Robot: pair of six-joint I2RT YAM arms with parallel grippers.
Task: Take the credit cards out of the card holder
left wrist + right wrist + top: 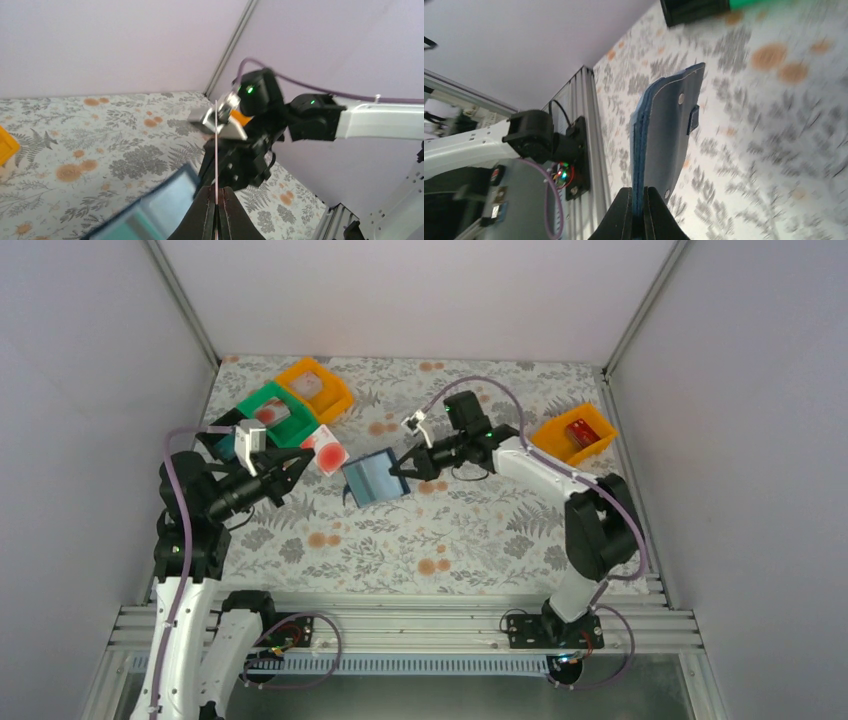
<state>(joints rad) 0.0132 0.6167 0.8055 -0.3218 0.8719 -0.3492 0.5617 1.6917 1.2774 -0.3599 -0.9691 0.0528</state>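
Observation:
My left gripper (306,462) is shut on a pale credit card with a reddish blotch (329,453), holding it above the table, clear of the holder. In the left wrist view that card (216,145) shows edge-on as a thin line rising from between the fingers (206,210). To its right, my right gripper (404,469) is shut on one edge of the open navy card holder (371,478), whose light blue pockets face up. The right wrist view has the holder (666,125) edge-on, pinched in the closed gripper (639,200). The holder's blurred corner (155,210) lies at the lower left of the left wrist view.
At the back left stand an orange bin (338,396) holding a pale card, a green bin (250,405) holding a card with a red blotch, and a black bin (218,444). Another orange bin (553,440) with a red object sits at the back right. White walls enclose the floral table (420,540).

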